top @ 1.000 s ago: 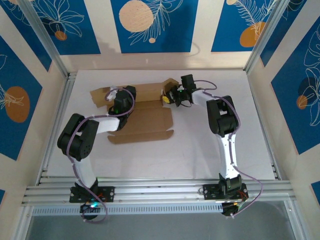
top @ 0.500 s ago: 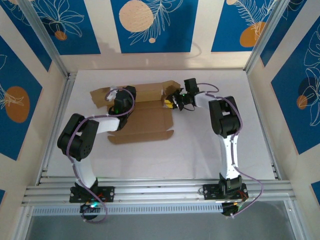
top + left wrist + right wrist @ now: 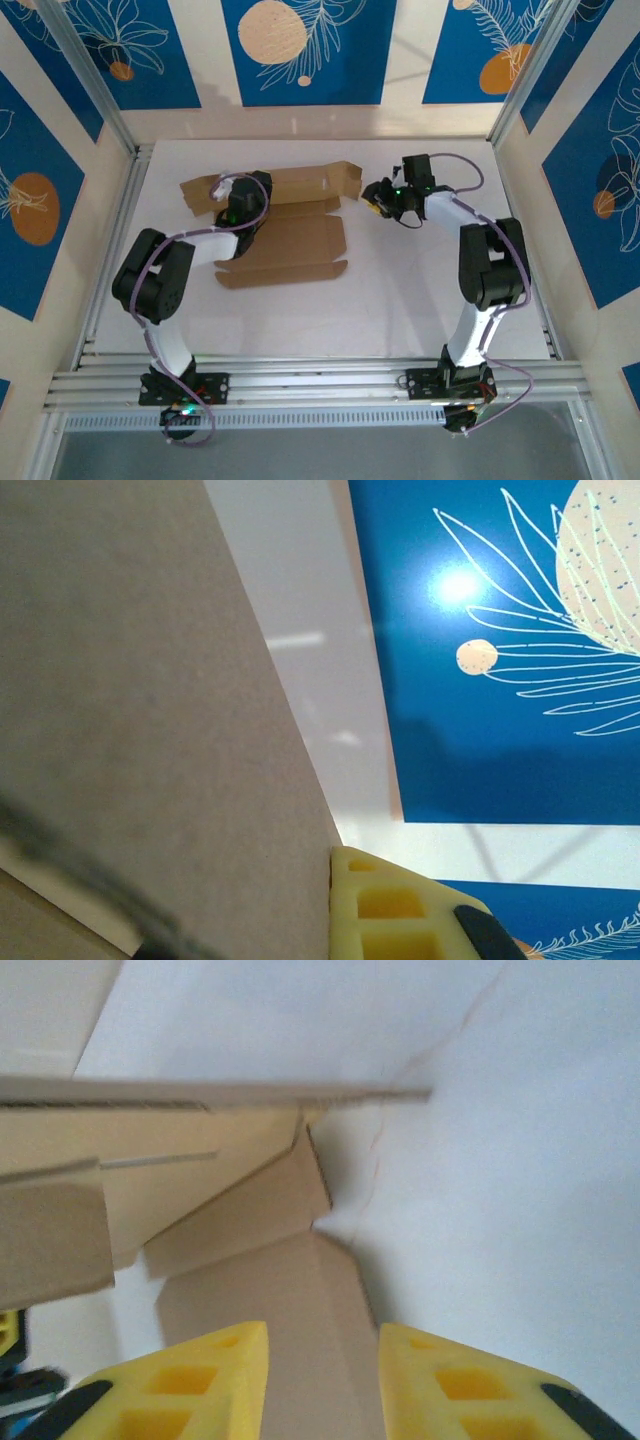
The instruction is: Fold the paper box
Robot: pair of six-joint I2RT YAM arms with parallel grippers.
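Observation:
The paper box (image 3: 290, 240) is a flat brown die-cut sheet lying on the white table, with a raised strip along its far edge. At the far left part of that strip my left gripper (image 3: 237, 207) is shut on the cardboard. In the left wrist view, one yellow finger (image 3: 390, 910) presses against the cardboard panel (image 3: 150, 730). My right gripper (image 3: 374, 196) hovers just right of the box's right end flap (image 3: 346, 180) and is open. In the right wrist view, its gap (image 3: 322, 1380) frames a bent flap (image 3: 240, 1220) without touching it.
Blue and cream patterned walls (image 3: 300, 50) close in the back and sides. An aluminium rail (image 3: 320, 380) runs along the near edge by the arm bases. Bare white table (image 3: 400, 290) lies in front of and to the right of the box.
My right gripper has opened, let go of the right end flap and moved right, away from the box. The left gripper has stayed shut in place.

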